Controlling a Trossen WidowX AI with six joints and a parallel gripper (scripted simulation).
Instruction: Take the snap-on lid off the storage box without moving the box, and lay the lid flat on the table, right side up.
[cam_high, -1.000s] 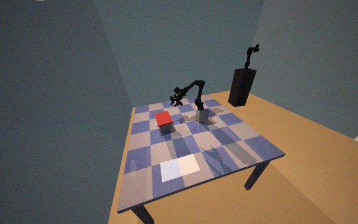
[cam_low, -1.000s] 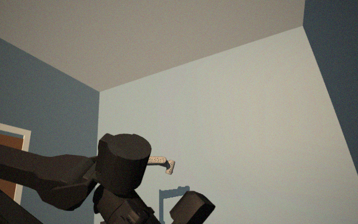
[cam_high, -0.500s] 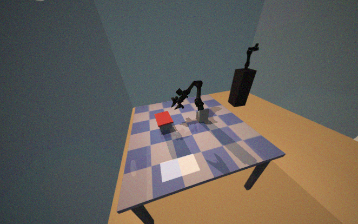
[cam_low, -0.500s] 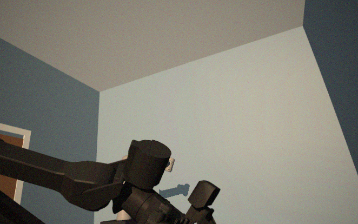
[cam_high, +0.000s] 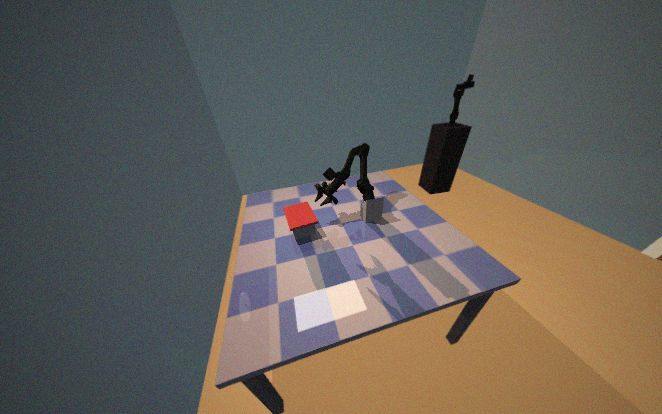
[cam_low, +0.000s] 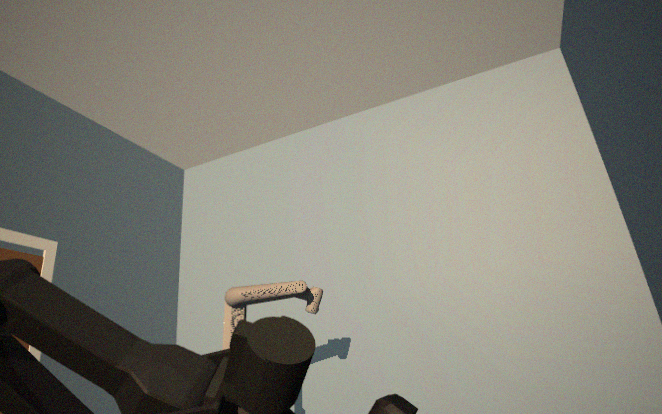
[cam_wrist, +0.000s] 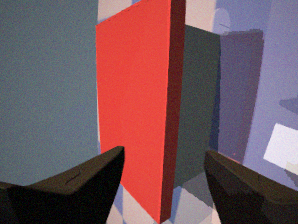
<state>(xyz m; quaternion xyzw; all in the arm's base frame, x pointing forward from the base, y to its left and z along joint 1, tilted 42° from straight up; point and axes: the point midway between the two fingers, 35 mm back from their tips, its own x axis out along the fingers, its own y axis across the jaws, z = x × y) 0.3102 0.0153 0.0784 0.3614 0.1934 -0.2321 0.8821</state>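
While half-open and empty, fingers just short of red lid (cam_wrist: 136, 99), apart.

Red snap-on lid (cam_high: 300, 215) is seated flat on the storage box (cam_high: 306, 233), covering its top. Box is grey-walled and upright, standing on the checkered desk (cam_high: 260, 320) toward its far side, at about 11 o'clock from desk centre.

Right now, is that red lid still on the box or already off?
Still on. The red lid lies flat atop the grey box, edges flush. The pincer hangs open beside it, holding nothing.
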